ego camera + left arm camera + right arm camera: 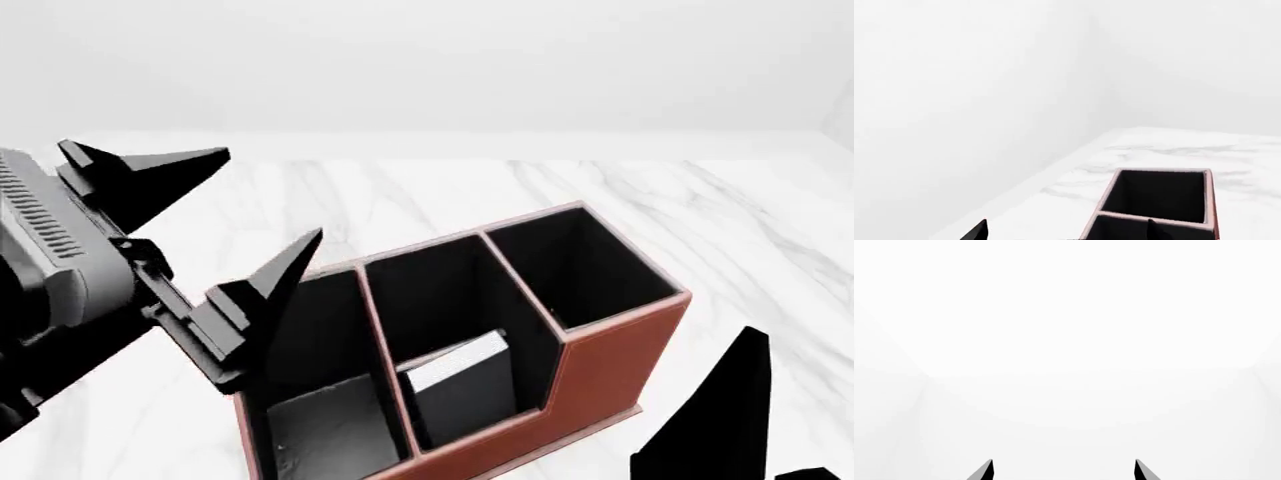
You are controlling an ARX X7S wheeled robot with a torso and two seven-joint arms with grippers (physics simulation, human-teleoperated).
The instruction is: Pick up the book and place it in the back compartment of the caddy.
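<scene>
Black-covered book (461, 385) sits inside the reddish-brown caddy (607, 360), in the near middle cell. It leans rather than standing square, with its white page edge up and its top below the divider. Nothing is holding it.

Left end effector (267, 195) is spread wide and empty, hanging above the caddy's left side. Its lower finger tip is close over the left cell's far wall. Right end effector (1064, 470) is also wide with nothing between the fingers. In the head view it is low at the near right, just off the caddy's near-right corner.

Risks as I read them:
- Wrong cell. The far-right cell and the far middle cell both look empty. If "back" means one of those, the placement doesn't count and the book needs a re-grasp from a tight slot.
- Re-grasp is awkward. The book leans against a divider with little room for a finger either side, so a wide finger could jam on the rim.
- Left finger is near the wall, so a sideways pull-out could hook the rim and drag or tip the caddy on the marble table (747, 230). Lift straight up first.
- Right arm swinging left could knock the near-right corner.

Dark slab in the near-left cell: can't tell whether it's the floor or an object.
</scene>
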